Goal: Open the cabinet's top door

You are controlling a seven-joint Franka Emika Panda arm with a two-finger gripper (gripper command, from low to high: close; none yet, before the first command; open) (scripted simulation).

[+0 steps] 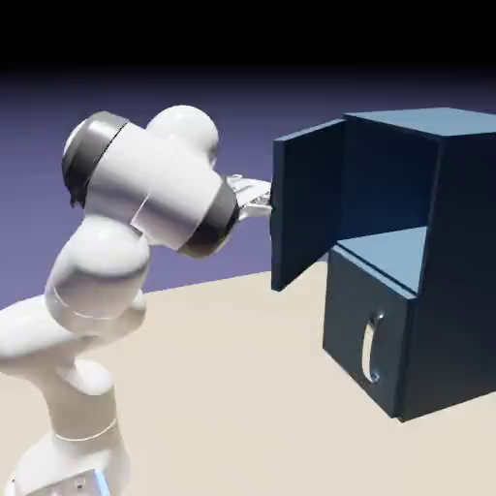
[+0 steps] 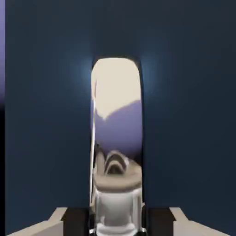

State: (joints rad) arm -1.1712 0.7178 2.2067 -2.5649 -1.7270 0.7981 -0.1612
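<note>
Pincer (image 2: 117, 221) fingers clench the silver handle (image 2: 117, 138) of the top door (image 1: 308, 208), which stands swung wide open from the cabinet (image 1: 455, 262).

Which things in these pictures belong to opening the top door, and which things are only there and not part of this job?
Part of the job:
- cabinet
- top door, swung open
- its silver handle, between the gripper's fingers
- gripper

Just there:
- lower panel, closed
- lower handle
- table
</note>
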